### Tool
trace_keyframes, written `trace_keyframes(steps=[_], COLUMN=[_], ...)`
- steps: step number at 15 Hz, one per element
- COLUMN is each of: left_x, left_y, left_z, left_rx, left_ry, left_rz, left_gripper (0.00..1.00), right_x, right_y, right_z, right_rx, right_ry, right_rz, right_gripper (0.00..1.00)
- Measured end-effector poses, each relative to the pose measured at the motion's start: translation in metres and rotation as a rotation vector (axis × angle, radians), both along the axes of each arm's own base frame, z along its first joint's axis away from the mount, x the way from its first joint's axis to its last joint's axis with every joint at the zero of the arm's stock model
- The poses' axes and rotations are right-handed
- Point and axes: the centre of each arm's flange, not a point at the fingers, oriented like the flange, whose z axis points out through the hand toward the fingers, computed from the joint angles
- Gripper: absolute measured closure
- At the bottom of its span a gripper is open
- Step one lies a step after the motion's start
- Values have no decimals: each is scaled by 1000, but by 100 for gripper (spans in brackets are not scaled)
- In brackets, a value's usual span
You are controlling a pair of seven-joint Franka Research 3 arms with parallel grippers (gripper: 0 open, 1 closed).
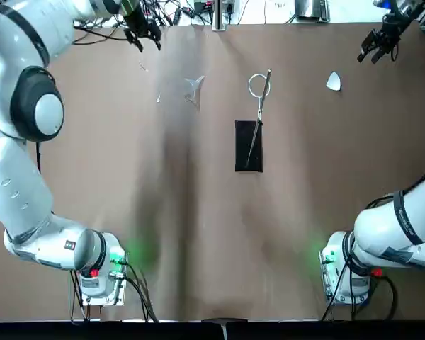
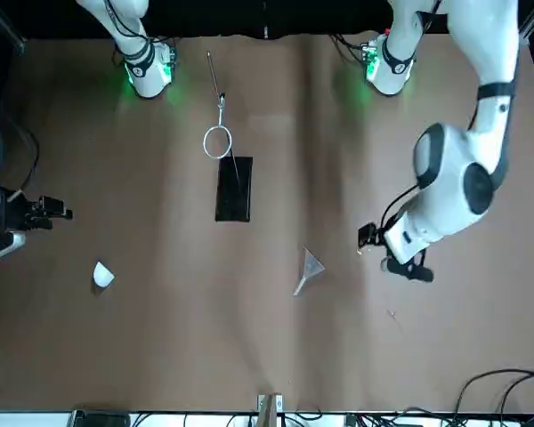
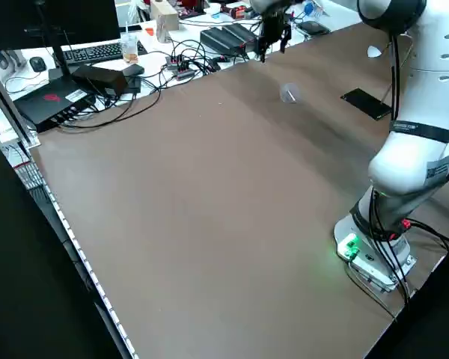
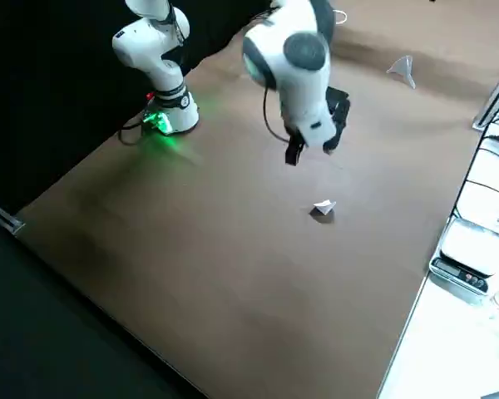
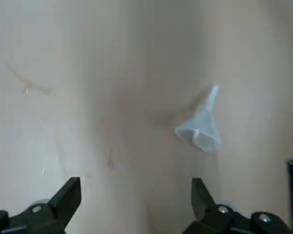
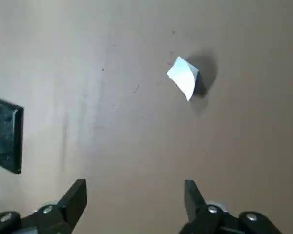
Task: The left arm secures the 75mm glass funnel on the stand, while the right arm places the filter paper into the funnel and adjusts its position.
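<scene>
One funnel (image 1: 193, 88), one filter paper (image 1: 333, 81), one stand (image 1: 249, 144).

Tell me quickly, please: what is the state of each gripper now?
Left gripper: open, holding nothing, above the table near the funnel.
Right gripper: open, holding nothing, above the table near the filter paper.
</scene>
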Motion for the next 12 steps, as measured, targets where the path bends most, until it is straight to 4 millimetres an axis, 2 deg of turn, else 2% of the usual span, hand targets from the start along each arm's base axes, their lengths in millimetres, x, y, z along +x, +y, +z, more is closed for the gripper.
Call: trace_keyframes(steps=[3,4,5,8,12], left_x=[-6,-13,-30,-48,-58], left_y=[5,8,9,-12,-40], left_z=[-66,-85,-113,-144,-179], left_rx=[14,24,40,33,9], left_ry=[-150,-188,-243,-326,-371], left_rz=[-73,-98,-153,-207,-227], left_gripper=[0,0,0,0,0], right_x=[-2,-1,3,10,14], right_y=[-33,-40,-48,-46,-49], right_z=[-29,-36,-49,-69,-109], right_rx=[98,116,125,154,224], right_ry=[-64,-89,-132,-180,-245], right_rz=[60,70,83,130,193], right_gripper=[15,15,15,21,25])
